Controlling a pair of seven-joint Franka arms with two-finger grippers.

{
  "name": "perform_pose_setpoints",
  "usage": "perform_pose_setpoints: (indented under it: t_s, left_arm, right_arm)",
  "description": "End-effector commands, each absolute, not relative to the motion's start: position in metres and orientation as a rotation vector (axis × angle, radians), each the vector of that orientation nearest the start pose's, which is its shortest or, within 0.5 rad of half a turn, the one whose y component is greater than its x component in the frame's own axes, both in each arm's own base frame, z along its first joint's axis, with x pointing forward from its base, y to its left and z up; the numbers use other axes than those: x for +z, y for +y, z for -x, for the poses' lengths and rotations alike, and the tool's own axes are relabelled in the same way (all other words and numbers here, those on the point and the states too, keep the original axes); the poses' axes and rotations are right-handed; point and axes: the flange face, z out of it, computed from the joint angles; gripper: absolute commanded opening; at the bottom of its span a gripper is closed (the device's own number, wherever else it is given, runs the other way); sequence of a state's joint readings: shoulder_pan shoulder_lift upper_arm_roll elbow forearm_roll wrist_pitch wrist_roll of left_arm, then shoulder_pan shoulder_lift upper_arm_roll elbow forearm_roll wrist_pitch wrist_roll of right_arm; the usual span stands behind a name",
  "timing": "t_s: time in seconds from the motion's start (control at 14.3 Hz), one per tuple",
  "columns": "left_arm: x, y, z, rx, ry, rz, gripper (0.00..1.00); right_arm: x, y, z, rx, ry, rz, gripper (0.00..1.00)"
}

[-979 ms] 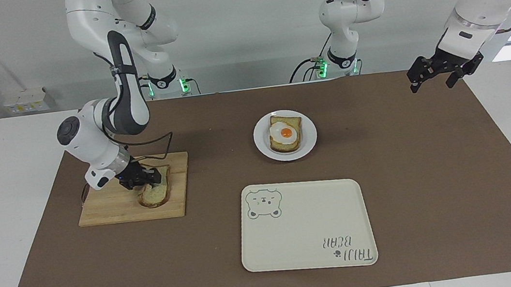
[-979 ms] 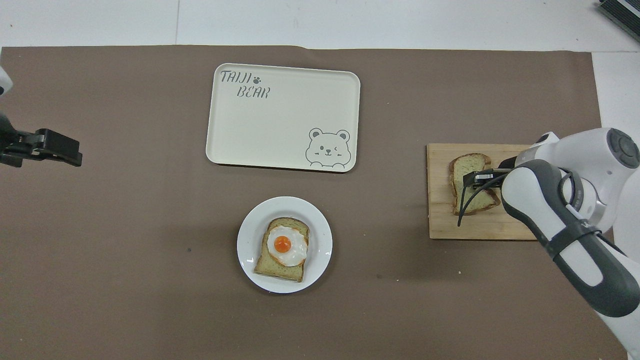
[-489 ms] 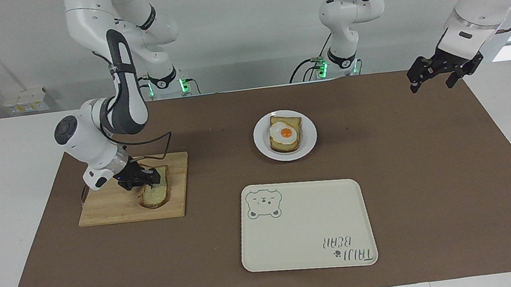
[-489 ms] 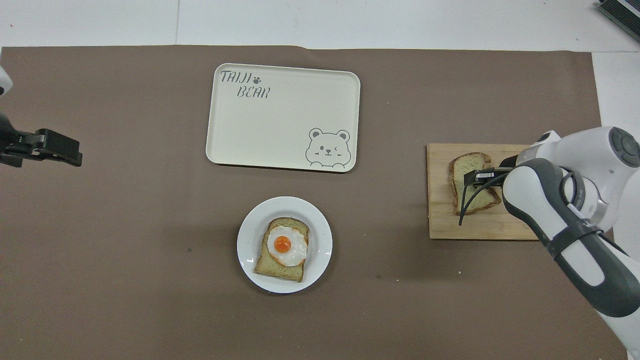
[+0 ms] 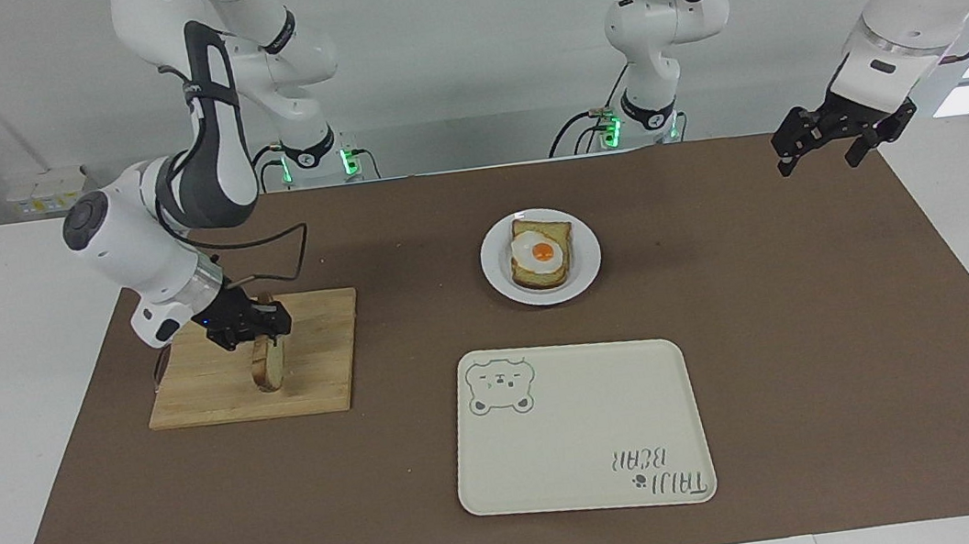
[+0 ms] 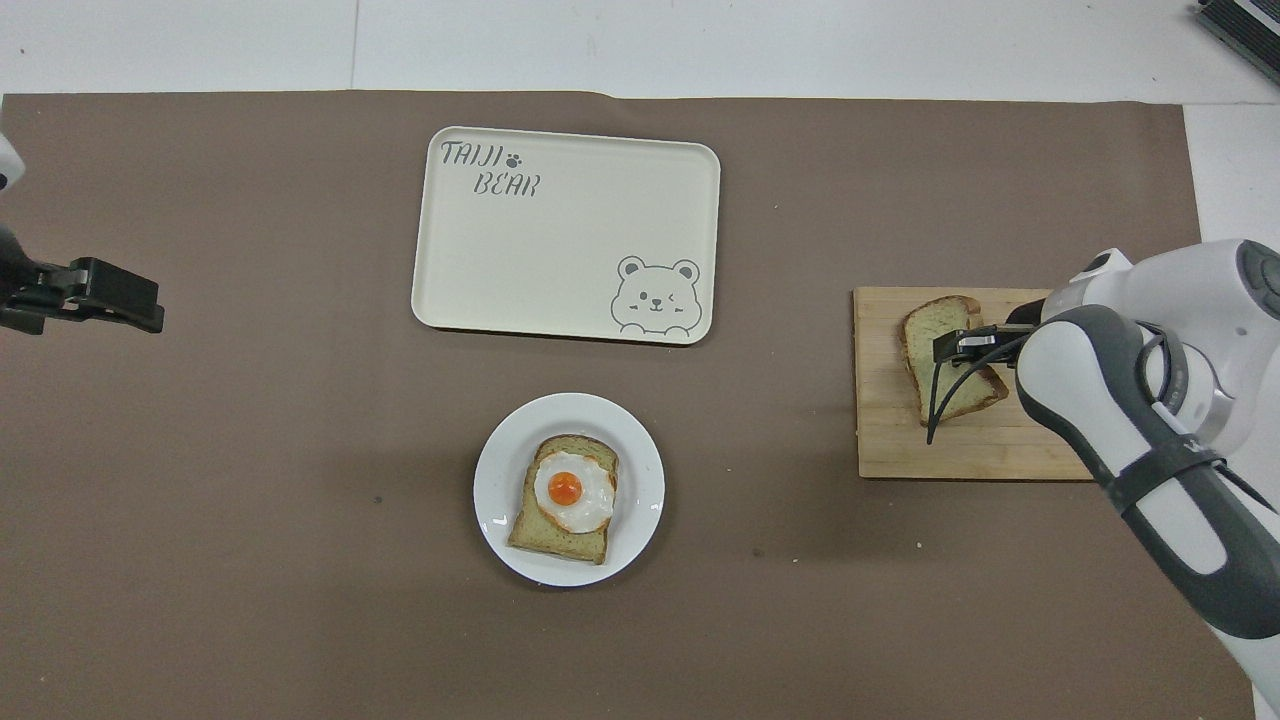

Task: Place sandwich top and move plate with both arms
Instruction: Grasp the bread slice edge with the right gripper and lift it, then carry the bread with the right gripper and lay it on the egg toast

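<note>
The sandwich top [image 5: 267,365], a plain slice of pale bread with brown crust, hangs on edge over the wooden board [image 5: 194,391]. My right gripper [image 5: 257,335] is shut on its upper part. From above the slice [image 6: 945,340] appears tilted under the right gripper [image 6: 952,346]. I cannot tell whether its lower edge touches the board. The small white plate [image 5: 499,278] sits mid-table and carries a bread slice with a fried egg [image 5: 543,256]; the overhead view shows the same plate [image 6: 495,500]. My left gripper [image 5: 816,165] waits open and holds nothing, over the mat's corner at the left arm's end.
A cream tray with a bear drawing [image 5: 578,427] lies farther from the robots than the plate. The wooden board [image 6: 900,440] lies at the right arm's end of the table. A brown mat [image 5: 826,341] covers the table.
My right gripper has risen and drawn back toward the right arm's end, tipping the bread slice from flat on the board up onto its edge. The left arm has not moved.
</note>
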State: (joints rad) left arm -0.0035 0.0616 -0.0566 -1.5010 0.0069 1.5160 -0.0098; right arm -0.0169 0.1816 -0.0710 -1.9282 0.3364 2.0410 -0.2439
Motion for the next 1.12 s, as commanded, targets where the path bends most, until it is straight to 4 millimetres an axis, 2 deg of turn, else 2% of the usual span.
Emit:
perform_pose_setpoints:
  t_s: [0.0, 0.14, 0.21, 0.35, 0.42, 0.49, 0.63, 0.7, 0.77, 0.84, 1.05]
  left_arm:
    - [0.620, -0.030, -0.559, 0.084, 0.065, 3.142, 1.00]
    - [0.620, -0.030, -0.559, 0.087, 0.068, 3.141, 1.00]
    - [0.620, -0.030, -0.559, 0.087, 0.068, 3.141, 1.00]
    - [0.620, -0.030, -0.559, 0.084, 0.065, 3.142, 1.00]
    - [0.620, -0.030, -0.559, 0.084, 0.065, 3.142, 1.00]
    - [0.620, -0.030, -0.559, 0.084, 0.068, 3.142, 1.00]
    - [0.620, -0.030, -0.559, 0.084, 0.065, 3.142, 1.00]
    - [0.620, -0.030, -0.559, 0.087, 0.068, 3.141, 1.00]
    - [0.620, -0.030, -0.559, 0.084, 0.068, 3.142, 1.00]
    - [0.620, -0.030, -0.559, 0.087, 0.065, 3.142, 1.00]
    - [0.619, -0.030, -0.559, 0.089, 0.068, 3.141, 1.00]
  right_arm:
    - [0.429, -0.022, -0.594, 0.035, -0.007, 2.825, 0.00]
    - [0.442, -0.010, -0.595, 0.064, -0.027, 2.800, 0.00]
    - [0.443, 0.008, -0.594, 0.096, -0.075, 2.787, 0.00]
    - [0.445, 0.072, -0.591, 0.104, -0.177, 2.748, 0.00]
    - [0.447, 0.101, -0.589, 0.106, -0.162, 2.747, 0.00]
    - [0.450, 0.121, -0.589, 0.070, -0.126, 2.750, 0.00]
    - [0.456, 0.187, -0.582, 0.018, -0.120, 2.695, 0.00]
    - [0.454, 0.218, -0.578, 0.002, -0.055, 2.665, 0.00]
    - [0.454, 0.268, -0.567, -0.039, -0.015, 2.646, 0.00]
    - [0.456, 0.299, -0.559, -0.078, 0.018, 2.629, 0.00]
    - [0.455, 0.356, -0.537, -0.048, 0.103, 2.498, 0.00]
